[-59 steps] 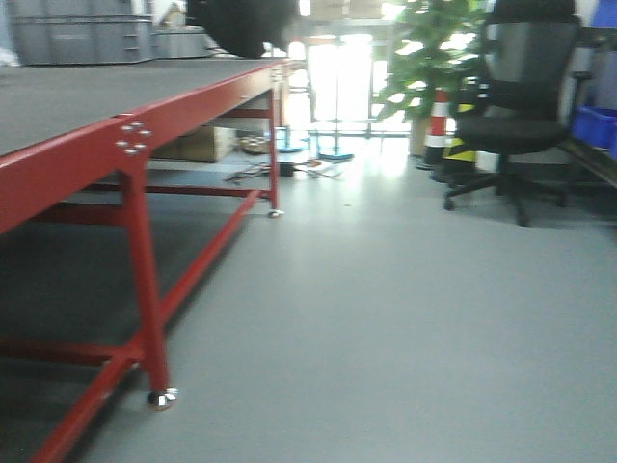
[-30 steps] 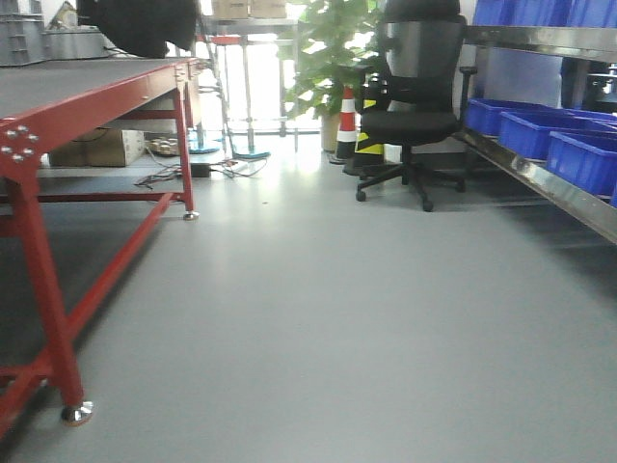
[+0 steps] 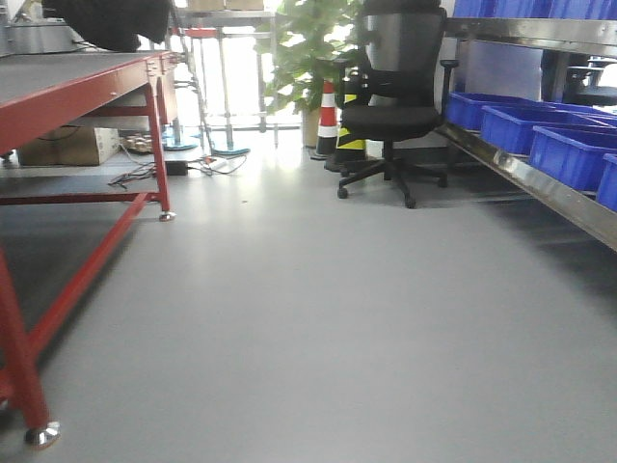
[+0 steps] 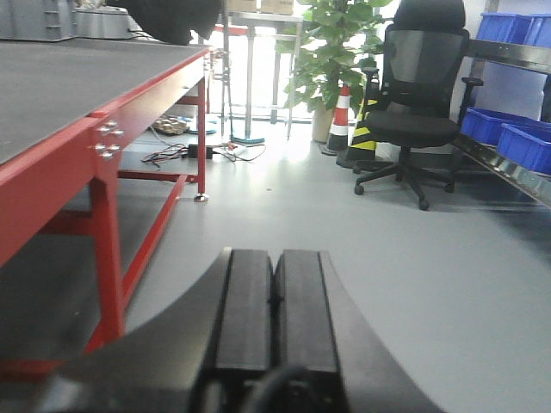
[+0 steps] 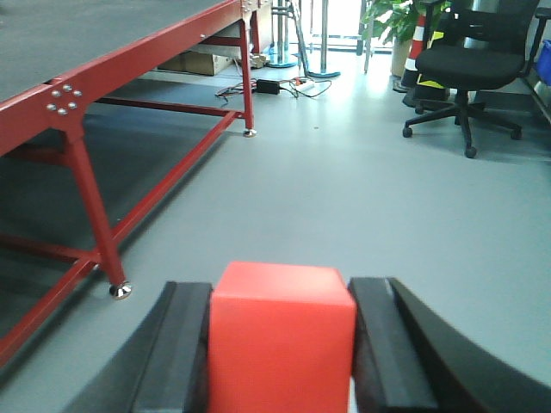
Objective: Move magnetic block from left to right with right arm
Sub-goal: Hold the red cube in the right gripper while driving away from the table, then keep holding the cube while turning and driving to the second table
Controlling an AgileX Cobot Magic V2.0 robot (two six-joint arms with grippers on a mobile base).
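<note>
- The black fingers of the right gripper are clamped on the magnetic block, a small plain red cube with smooth matte faces. One finger presses against each side face.
- The block fills the gap between those fingers. Beyond it the right wrist view shows pale grey floor.
- The left gripper has its two black fingers pressed together, with only a thin seam between them and nothing held.
- A long red steel-framed table with a dark grey top stands on the left.
- A black mesh-backed office chair stands near a metal shelf carrying blue plastic bins.
- An orange-and-white striped traffic cone and a leafy green potted plant stand just beside the chair.
</note>
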